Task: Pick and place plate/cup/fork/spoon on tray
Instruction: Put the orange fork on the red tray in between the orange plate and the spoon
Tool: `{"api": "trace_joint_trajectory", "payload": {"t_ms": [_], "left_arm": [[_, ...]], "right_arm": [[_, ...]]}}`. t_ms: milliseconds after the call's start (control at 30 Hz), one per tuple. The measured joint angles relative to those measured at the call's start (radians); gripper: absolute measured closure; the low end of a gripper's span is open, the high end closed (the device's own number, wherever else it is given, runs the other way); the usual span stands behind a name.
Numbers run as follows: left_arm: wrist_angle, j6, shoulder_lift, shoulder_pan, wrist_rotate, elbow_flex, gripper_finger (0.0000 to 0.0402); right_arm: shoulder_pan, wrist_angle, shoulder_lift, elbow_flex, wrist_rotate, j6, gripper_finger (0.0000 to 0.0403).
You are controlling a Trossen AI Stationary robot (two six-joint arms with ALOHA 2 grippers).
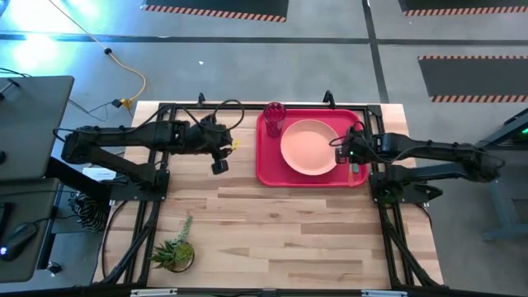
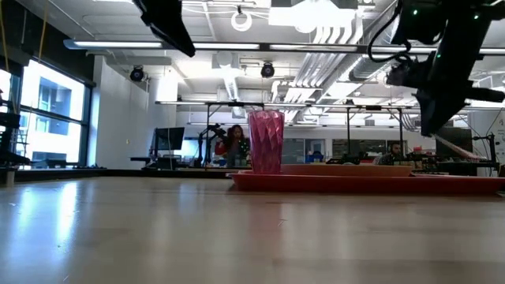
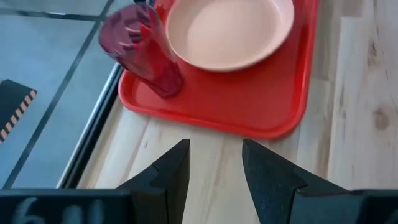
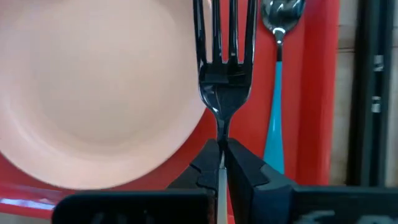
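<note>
1. Right gripper (image 4: 221, 155): fingers clamped on the neck of the fork (image 4: 222, 68), tines pointing forward over the gap between plate and spoon; pale handle showing between the fingers.
2. Just beyond the tines: peach plate (image 4: 93, 87) on one side, teal-handled spoon (image 4: 277, 118) flat on the tray floor on the other.
3. High view: right gripper (image 1: 348, 153) over the tray's right side, beside the plate (image 1: 309, 147).
4. Red tray (image 1: 270, 175) at the table's far edge; magenta cup (image 1: 275, 118) upright in its far-left corner, just beside the plate.
5. Left gripper (image 3: 214, 165): fingers apart, nothing between them, hovering over bare wood near the tray's left edge; idle.
6. Step judged: placing the fork, last item; plate, cup and spoon already on tray.
7. Next move probably calls for lowering into the strip between plate rim and spoon, then releasing without nudging either.
</note>
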Motion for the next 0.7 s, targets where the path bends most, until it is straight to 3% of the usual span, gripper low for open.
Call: {"api": "trace_joint_trajectory", "payload": {"t_ms": [433, 700], "left_arm": [[0.112, -0.003, 0.0, 0.081, 0.001, 0.0, 0.0266], [0.133, -0.002, 0.0, 0.112, 0.002, 0.0, 0.0266]], "right_arm": [[-0.325, 0.129, 0.021, -0.021, -0.099, -0.318, 0.0401], [-0.504, 0.246, 0.159, -0.021, -0.235, -0.512, 0.0401]]}}
